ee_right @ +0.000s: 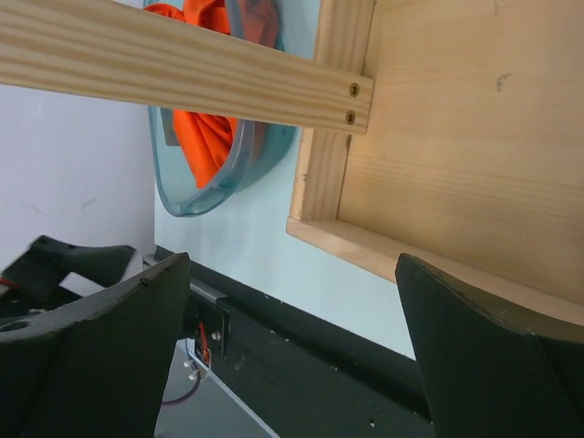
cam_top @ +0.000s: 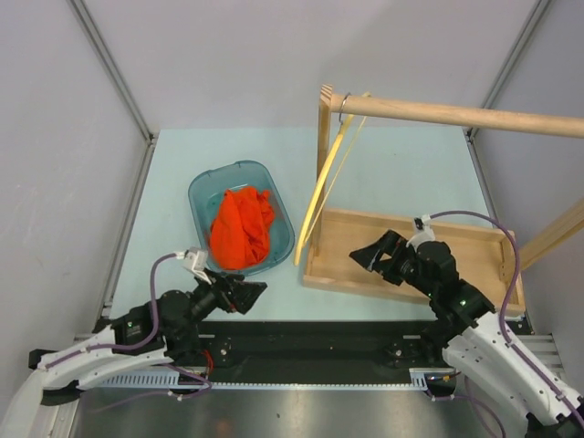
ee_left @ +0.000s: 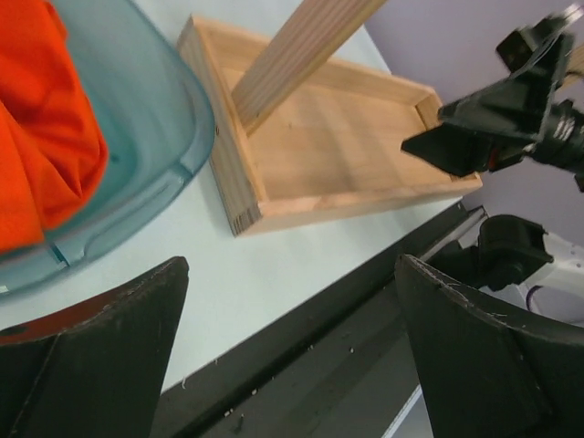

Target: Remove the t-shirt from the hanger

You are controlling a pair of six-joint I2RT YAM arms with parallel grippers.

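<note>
The orange t-shirt (cam_top: 242, 228) lies crumpled in a teal plastic bin (cam_top: 203, 187), off the hanger. It also shows in the left wrist view (ee_left: 46, 137) and the right wrist view (ee_right: 205, 141). The bare pale-yellow hanger (cam_top: 327, 187) hangs by its grey wire hook (cam_top: 346, 102) from the wooden rod (cam_top: 456, 115). My left gripper (cam_top: 248, 294) is open and empty, raised above the table's near edge beside the bin (ee_left: 151, 119). My right gripper (cam_top: 372, 256) is open and empty over the near edge of the rack's tray.
The wooden rack's tray base (cam_top: 474, 246) sits right of the bin, with an upright post (cam_top: 323, 132) at its left end and another (cam_top: 557, 235) at the right. The black base rail (cam_top: 319, 338) runs along the near edge. Grey walls enclose the table.
</note>
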